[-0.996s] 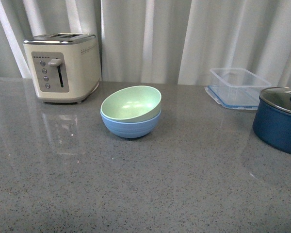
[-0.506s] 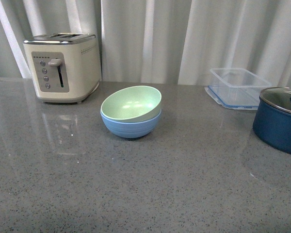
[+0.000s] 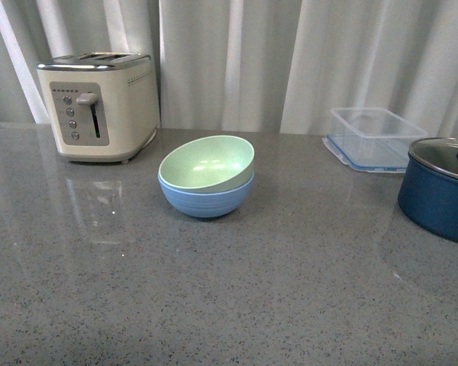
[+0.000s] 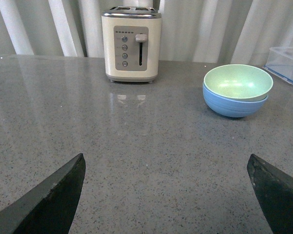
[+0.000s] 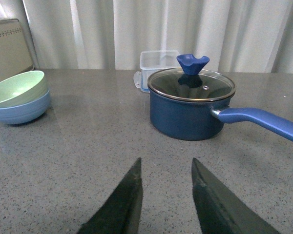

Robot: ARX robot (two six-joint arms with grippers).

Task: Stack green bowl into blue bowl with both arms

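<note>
The pale green bowl [image 3: 208, 162] sits nested inside the light blue bowl [image 3: 206, 199] at the middle of the grey counter, slightly tilted. Both also show in the left wrist view, green bowl [image 4: 238, 81] in blue bowl [image 4: 233, 106], and in the right wrist view, green bowl [image 5: 17, 89] in blue bowl [image 5: 20, 111]. Neither arm shows in the front view. My left gripper [image 4: 166, 163] is open and empty, well back from the bowls. My right gripper [image 5: 166, 165] is open and empty, over bare counter near the pot.
A cream toaster [image 3: 98, 104] stands at the back left. A clear plastic container [image 3: 374, 136] sits at the back right. A dark navy lidded pot [image 5: 190, 105] with a long handle [image 5: 261, 122] stands at the right.
</note>
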